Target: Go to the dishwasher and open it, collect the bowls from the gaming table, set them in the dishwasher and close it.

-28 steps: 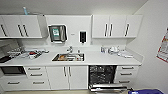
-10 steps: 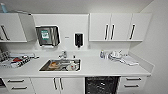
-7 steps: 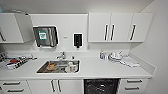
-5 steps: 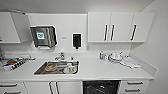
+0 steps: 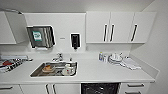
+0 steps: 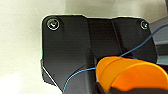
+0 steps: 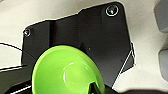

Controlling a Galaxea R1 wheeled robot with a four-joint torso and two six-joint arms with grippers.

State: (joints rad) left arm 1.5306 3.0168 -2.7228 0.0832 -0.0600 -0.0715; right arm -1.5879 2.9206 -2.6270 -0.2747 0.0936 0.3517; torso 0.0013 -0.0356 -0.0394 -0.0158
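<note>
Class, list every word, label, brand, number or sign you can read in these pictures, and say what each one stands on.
No text can be read.
Paper towel dispenser: a teal label with dark marks, too blurred to read.
Wall beside the soap dispenser: a small grey mark, too small to read.
Bottle on the counter: nothing legible.
Orange bowl and green bowl: no lettering shows.

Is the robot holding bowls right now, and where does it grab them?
Left gripper holds an orange bowl, right a green bowl, each apparently by the rim.
</note>
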